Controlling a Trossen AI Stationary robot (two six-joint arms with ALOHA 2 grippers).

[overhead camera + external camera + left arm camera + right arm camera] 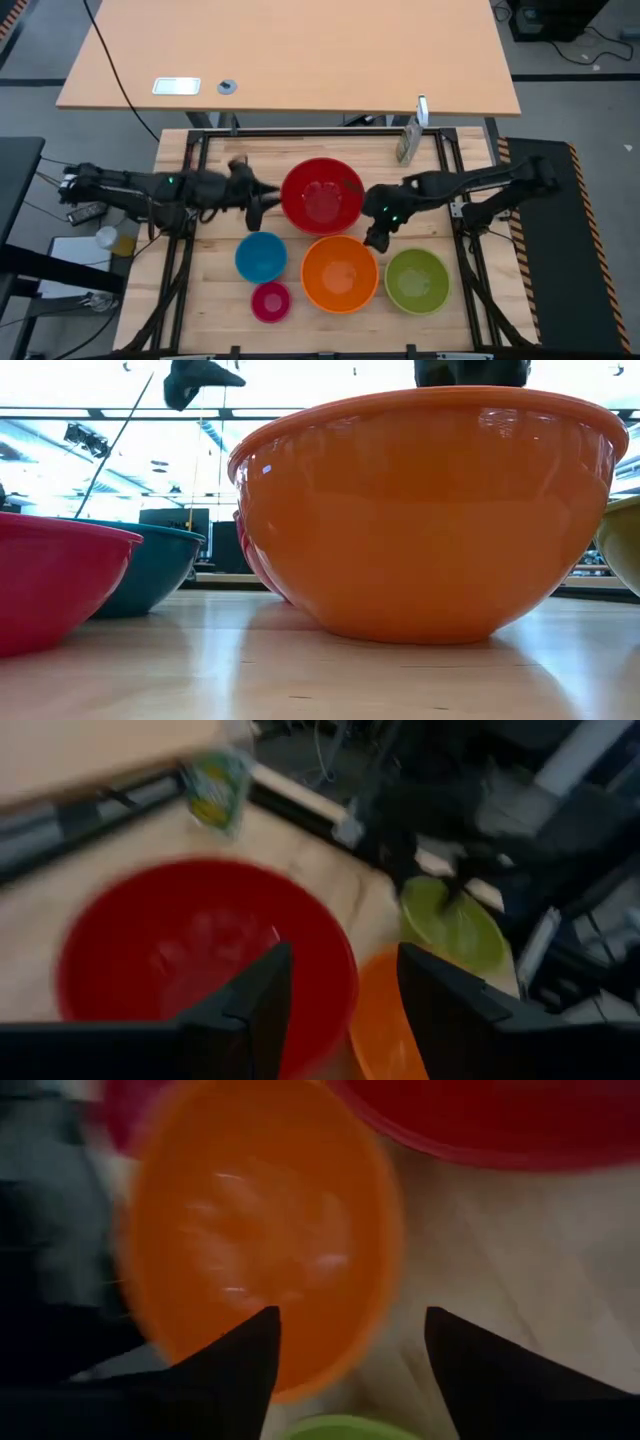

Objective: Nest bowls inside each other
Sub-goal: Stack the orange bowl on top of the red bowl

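Five bowls stand apart on the wooden table, each on its base. The red bowl (322,194) is at the far middle, the orange bowl (339,272) in front of it, the green bowl (417,280) to the right, the blue bowl (261,256) to the left and the small pink bowl (270,301) at the near left. My left gripper (262,196) hangs open in the air just left of the red bowl (200,960). My right gripper (378,238) hangs open above the gap between the red, orange (255,1240) and green bowls. Nothing is between either pair of fingers.
A small green-and-white packet (407,142) stands at the table's far right corner. A lighter desk (290,55) lies beyond the far edge. Bare wood shows between the bowls and along the near edge (320,680).
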